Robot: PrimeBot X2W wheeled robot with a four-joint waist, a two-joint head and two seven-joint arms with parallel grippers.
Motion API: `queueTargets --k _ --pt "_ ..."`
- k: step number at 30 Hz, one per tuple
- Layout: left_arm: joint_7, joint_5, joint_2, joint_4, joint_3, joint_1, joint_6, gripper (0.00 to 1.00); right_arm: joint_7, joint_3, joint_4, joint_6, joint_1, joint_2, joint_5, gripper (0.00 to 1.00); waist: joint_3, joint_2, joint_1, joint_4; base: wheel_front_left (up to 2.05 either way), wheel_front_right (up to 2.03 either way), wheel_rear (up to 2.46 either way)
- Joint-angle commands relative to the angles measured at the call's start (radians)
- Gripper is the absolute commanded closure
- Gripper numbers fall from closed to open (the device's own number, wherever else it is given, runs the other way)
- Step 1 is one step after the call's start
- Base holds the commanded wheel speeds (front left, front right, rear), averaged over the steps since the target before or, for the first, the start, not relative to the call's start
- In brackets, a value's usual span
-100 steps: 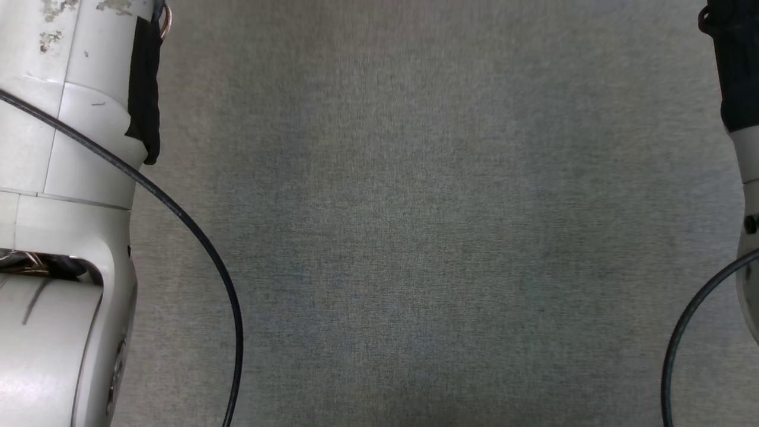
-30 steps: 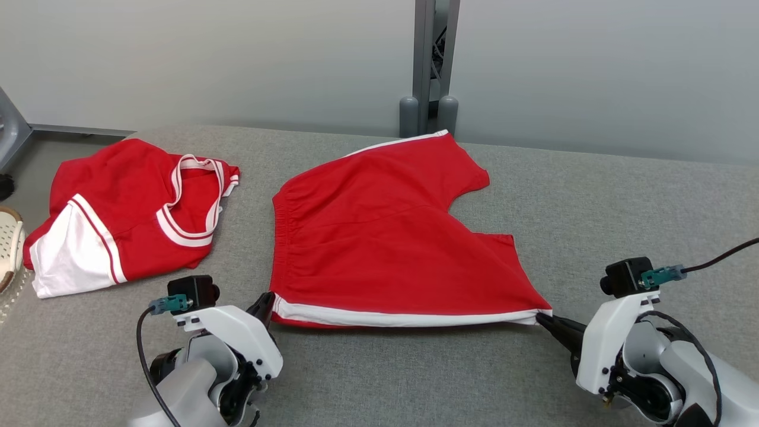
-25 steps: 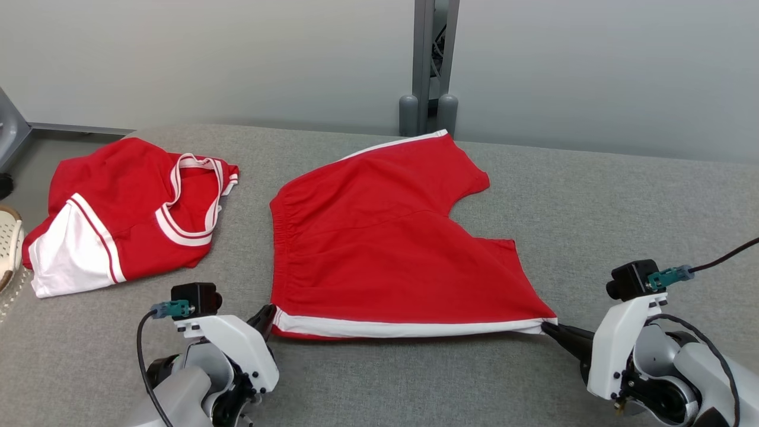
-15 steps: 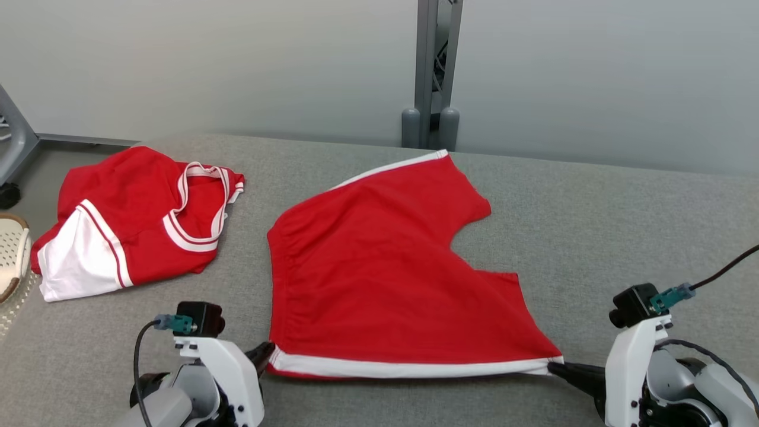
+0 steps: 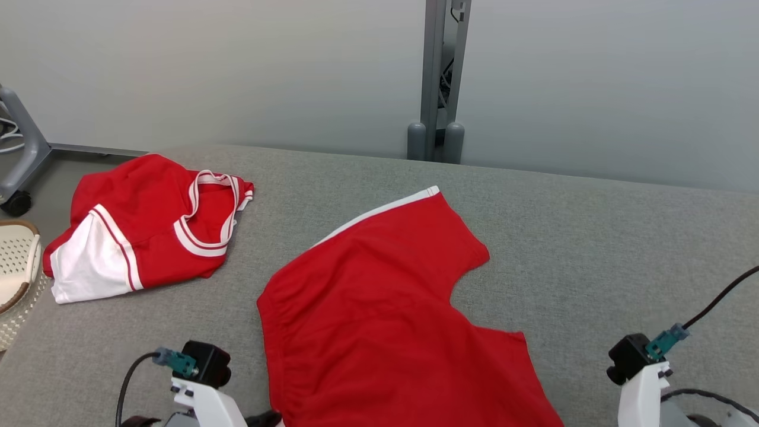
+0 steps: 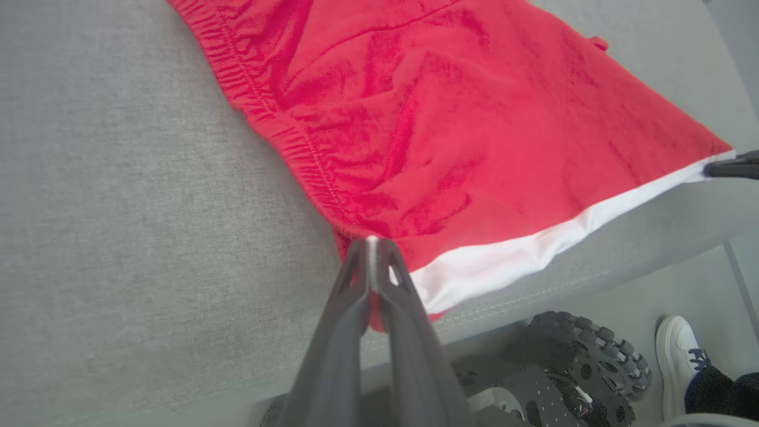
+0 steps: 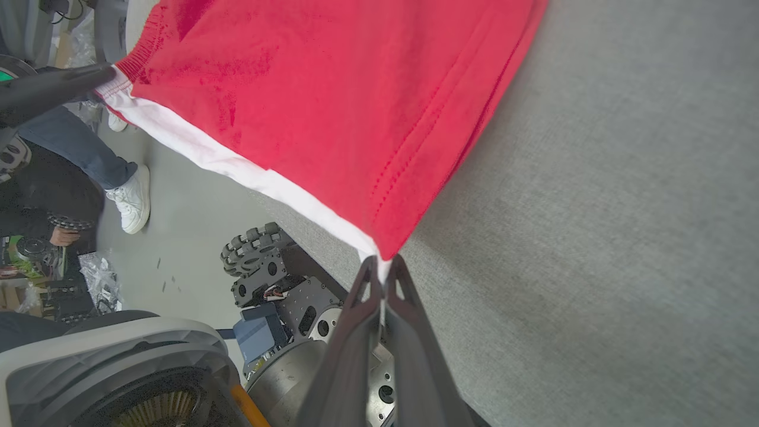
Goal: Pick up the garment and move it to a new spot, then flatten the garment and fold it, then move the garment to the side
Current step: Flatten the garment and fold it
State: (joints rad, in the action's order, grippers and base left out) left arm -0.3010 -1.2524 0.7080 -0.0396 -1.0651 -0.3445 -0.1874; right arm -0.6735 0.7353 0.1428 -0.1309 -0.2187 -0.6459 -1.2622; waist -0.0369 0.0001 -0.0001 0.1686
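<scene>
On the grey counter (image 5: 593, 237) the red shorts (image 5: 379, 314) lie spread near the front edge, waistband to the left and white-trimmed hem stretched along that edge, so this looks like the flattening step before the fold. The next move likely calls for lowering the hem evenly and taut, so that no crease sets in, and only then letting go. The left tool (image 6: 370, 242) is clenched on the hem's waistband-side corner, the right tool (image 7: 382, 261) on its opposite corner.
</scene>
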Motion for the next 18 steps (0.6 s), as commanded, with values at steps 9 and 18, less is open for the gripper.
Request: queueTargets --k 9,18 --pt "-0.079 -0.016 0.089 0.204 -0.033 0.052 -0.055 1.00 -0.160 -0.120 -0.119 0.000 0.153 -0.013 0.014 1.00 -0.003 -0.0001 0.0001 0.018 0.00 0.00 0.00" --pt "-0.057 -0.022 0.075 0.217 -0.005 0.026 -0.071 1.00 -0.210 -0.280 -0.172 0.000 0.185 0.069 0.104 1.00 0.006 -0.0001 0.0001 0.031 0.00 0.00 0.00"
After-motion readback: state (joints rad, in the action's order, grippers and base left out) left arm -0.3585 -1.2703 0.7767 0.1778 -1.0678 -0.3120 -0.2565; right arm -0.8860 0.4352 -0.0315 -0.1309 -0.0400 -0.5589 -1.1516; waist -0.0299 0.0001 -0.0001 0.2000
